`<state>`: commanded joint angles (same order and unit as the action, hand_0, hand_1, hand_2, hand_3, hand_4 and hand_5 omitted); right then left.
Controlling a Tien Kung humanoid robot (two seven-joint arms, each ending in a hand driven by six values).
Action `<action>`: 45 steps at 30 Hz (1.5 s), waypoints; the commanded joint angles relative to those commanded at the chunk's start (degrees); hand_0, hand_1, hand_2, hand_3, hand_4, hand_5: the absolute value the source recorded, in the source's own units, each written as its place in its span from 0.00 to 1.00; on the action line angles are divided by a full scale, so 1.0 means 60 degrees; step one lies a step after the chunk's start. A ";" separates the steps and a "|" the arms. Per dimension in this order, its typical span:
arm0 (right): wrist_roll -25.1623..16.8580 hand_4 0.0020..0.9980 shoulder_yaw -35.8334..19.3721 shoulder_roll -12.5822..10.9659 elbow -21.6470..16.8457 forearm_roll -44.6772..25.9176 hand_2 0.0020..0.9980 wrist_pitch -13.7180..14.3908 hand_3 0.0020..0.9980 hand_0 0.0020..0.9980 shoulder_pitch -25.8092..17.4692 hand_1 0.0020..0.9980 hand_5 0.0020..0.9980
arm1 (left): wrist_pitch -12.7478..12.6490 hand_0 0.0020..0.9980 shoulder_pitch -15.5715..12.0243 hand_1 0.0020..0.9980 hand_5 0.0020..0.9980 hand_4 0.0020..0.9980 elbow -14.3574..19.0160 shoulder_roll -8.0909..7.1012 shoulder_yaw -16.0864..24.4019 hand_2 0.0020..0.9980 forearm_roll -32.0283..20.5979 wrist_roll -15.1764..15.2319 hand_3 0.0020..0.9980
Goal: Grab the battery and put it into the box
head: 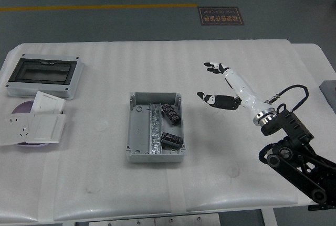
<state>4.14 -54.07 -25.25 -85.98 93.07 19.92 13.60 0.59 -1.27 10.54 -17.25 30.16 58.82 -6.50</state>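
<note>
A grey open box [137,126] sits at the middle of the white table. Two dark batteries lie in its right compartment: one [171,113] near the far wall, tilted, and one [171,140] near the front wall. My right hand [212,83] is white with black fingertips. It hangs above the table to the right of the box, clear of it, with fingers spread and holding nothing. My left arm is out of sight.
A grey enclosure with a dark window [44,75] stands at the far left. White switch plates [37,122] lie on a purple disc [22,109] in front of it. A grey object [329,89] shows at the right edge.
</note>
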 joint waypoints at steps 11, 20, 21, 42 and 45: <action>-0.1826 0.80 -0.2850 0.0255 0.0150 -0.2780 0.78 0.0231 0.81 0.83 -0.1064 0.76 0.31 | 0.0071 0.63 -0.0185 0.64 0.07 0.66 0.0063 0.0028 -0.0837 0.59 -0.0673 -0.0427 0.63; -0.2579 0.80 -0.3872 0.0381 -0.0095 -0.4861 0.76 0.0232 0.80 0.81 -0.1059 0.75 0.32 | 0.0253 0.63 -0.0004 0.64 0.08 0.66 0.0037 0.0168 -0.0870 0.59 -0.0808 -0.0834 0.63; -0.2629 0.80 -0.3921 0.0376 -0.0095 -0.5065 0.76 0.0238 0.80 0.81 -0.1065 0.75 0.32 | 0.0266 0.63 0.0004 0.64 0.08 0.66 0.0034 0.0176 -0.0844 0.59 -0.0782 -0.0862 0.63; -0.2842 0.80 -0.3892 0.0319 -0.0034 -0.5514 0.74 0.0604 0.75 0.78 -0.1015 0.72 0.33 | 0.0200 0.63 0.0446 0.64 0.09 0.66 -0.0016 0.0310 -0.1155 0.60 -0.1212 -0.0793 0.64; -0.2608 0.80 -0.3838 0.0330 -0.0047 -0.5115 0.74 0.0930 0.75 0.78 -0.0979 0.72 0.33 | 0.0217 0.63 0.0458 0.64 0.09 0.66 -0.0028 0.0308 -0.1065 0.60 -0.1141 -0.0822 0.64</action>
<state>-11.51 -77.10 -23.27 -86.27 62.38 25.50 7.73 1.89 1.49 10.37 -15.40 23.78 51.97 -11.44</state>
